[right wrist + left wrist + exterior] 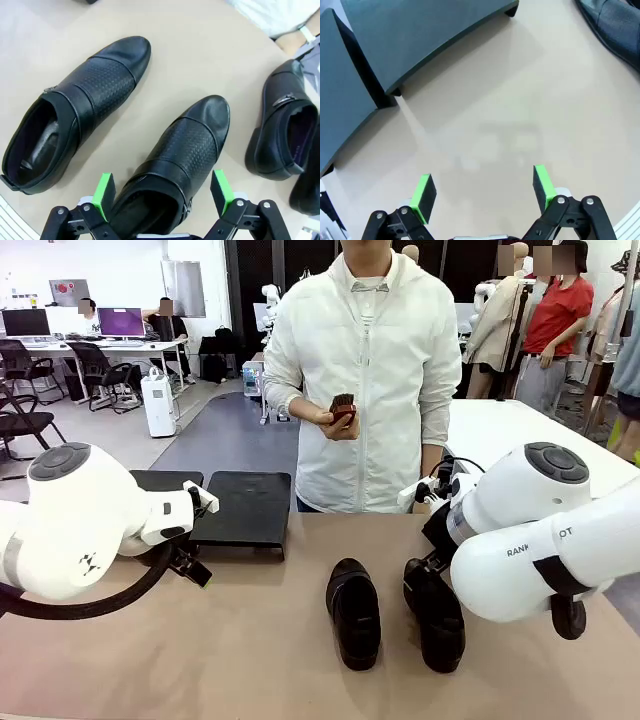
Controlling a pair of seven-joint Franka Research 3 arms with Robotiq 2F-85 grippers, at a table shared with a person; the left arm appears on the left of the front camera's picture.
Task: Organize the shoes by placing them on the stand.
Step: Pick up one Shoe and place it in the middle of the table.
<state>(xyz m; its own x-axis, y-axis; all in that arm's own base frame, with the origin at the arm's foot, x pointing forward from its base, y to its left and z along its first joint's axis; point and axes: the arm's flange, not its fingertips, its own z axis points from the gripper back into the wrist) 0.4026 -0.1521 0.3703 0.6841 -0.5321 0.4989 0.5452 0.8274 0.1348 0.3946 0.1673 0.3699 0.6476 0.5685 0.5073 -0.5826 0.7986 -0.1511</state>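
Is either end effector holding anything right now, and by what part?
Nothing is held. The left end effector is open over the table; the right end effector is open above a shoe, not gripping it.

I see my right gripper (161, 184) spread wide, its jaws straddling the heel end of the middle shoe (187, 142). A second shoe (75, 107) lies alongside it, and a third shoe (282, 125) lies apart on its other flank.

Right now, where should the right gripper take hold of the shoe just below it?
Across the collar near the heel, coming down from above: the shoe sits upright on its sole, and the open right gripper has a pad on each side there.
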